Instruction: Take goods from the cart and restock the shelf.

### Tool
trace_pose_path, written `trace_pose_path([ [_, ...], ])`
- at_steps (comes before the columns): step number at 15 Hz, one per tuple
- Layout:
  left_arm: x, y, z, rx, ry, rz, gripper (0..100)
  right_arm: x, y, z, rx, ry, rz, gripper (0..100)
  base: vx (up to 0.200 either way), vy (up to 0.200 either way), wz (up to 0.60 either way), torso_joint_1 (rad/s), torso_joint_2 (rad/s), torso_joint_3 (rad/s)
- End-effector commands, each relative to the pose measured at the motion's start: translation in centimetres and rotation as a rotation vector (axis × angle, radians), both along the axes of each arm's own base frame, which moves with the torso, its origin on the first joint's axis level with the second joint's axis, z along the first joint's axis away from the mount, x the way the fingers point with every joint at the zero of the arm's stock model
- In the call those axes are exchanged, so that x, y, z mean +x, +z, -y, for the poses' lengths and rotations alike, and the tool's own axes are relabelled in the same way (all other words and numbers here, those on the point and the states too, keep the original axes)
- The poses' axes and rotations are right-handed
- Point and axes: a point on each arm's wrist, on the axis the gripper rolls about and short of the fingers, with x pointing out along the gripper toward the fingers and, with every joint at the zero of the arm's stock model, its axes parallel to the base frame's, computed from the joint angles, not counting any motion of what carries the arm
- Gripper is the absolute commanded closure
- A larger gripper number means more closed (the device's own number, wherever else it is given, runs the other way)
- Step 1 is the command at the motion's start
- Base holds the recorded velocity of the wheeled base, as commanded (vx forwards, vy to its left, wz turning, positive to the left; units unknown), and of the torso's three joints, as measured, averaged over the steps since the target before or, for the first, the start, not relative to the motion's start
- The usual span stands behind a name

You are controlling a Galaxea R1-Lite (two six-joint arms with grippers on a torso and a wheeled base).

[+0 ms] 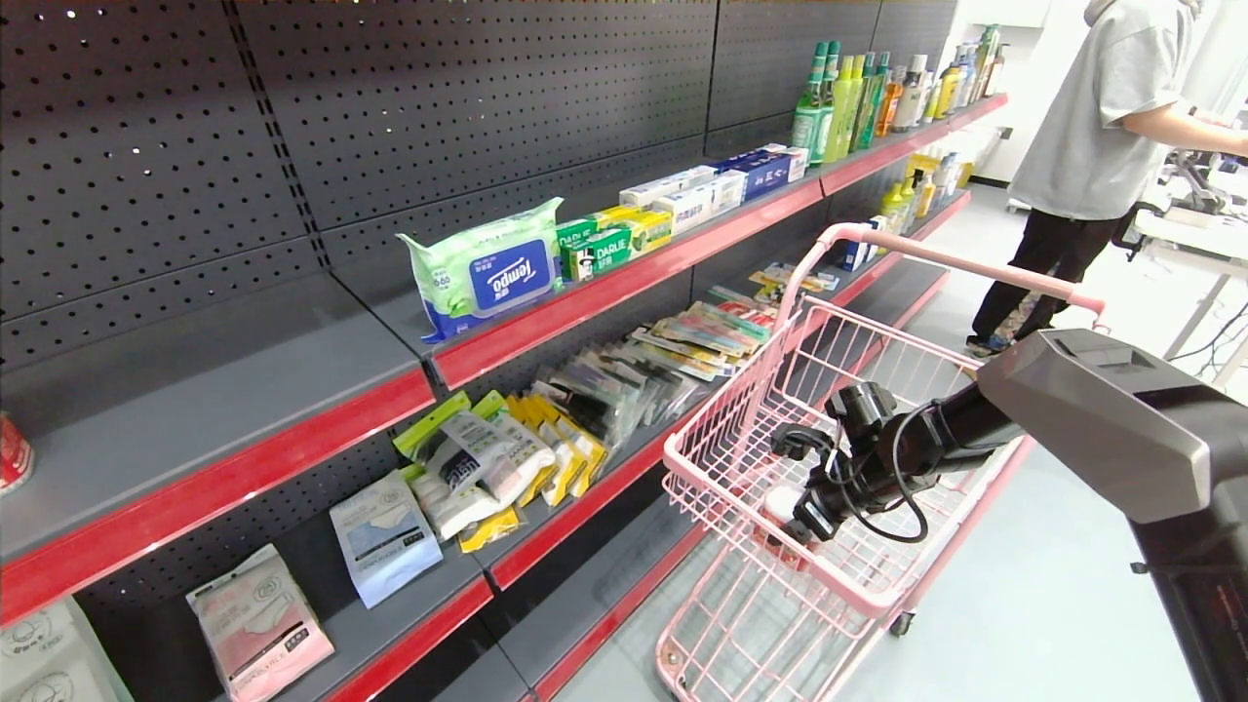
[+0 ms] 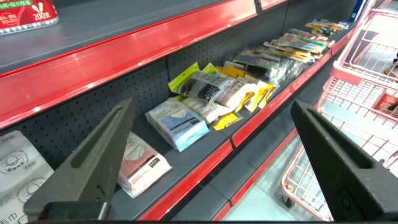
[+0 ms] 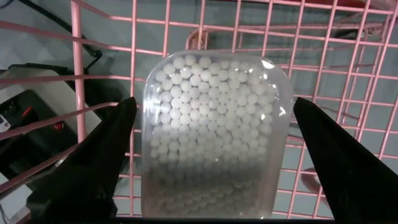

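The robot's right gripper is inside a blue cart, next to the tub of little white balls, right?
Not quite. The cart is pink, not blue, as the head view shows. The rest is right: the right gripper is down inside the cart, with its fingers open on either side of the clear tub of little white balls.

Floor (image 1: 1053, 585) pale grey-green, smooth, evenly lit. Long shelf unit (image 1: 224, 390) runs along the left side to the far end: dark perforated pegboard back (image 1: 439, 97), grey boards w/ red front edges (image 1: 624, 283), several levels. Far bg: white wall (image 1: 1033, 39) past the unit's end. Far rt: white table (image 1: 1194, 239) on thin legs, dark cables (image 1: 1224, 327) hanging under it
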Motion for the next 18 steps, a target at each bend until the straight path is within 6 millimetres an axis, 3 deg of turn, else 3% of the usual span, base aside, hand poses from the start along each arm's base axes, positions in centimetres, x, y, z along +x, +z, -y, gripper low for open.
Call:
trace_pose_path([
  [1, 0.0, 0.0, 0.0, 0.000, 0.000, -0.001, 0, 0.1, -0.1, -0.2, 0.001, 0.006, 0.002, 0, 0.000, 0.000, 0.00, 0.000, 0.00, 0.000],
  [8, 0.0, 0.0, 0.0, 0.000, -0.002, 0.000, 0, 0.0, -0.5, -0.3, -0.001, 0.007, -0.009, 0, 0.000, 0.000, 0.00, 0.000, 0.00, 0.000],
  [9, 0.0, 0.1, 0.0, 0.001, -0.002, 0.002, 0, 0.0, -0.7, -0.3, -0.001, 0.006, -0.012, 100, 0.000, 0.000, 0.00, 0.000, 0.00, 0.000],
  [16, 0.0, 0.0, 0.0, 0.000, -0.002, -0.001, 0, 0.2, -0.5, -0.1, 0.004, -0.010, -0.007, 100, 0.000, 0.000, 0.00, 0.000, 0.00, 0.000],
  [18, 0.0, 0.0, 0.0, -0.002, -0.002, -0.001, 0, 0.3, 1.5, 0.8, 0.006, -0.040, 0.030, 100, 0.000, 0.000, 0.00, 0.000, 0.00, 0.000],
])
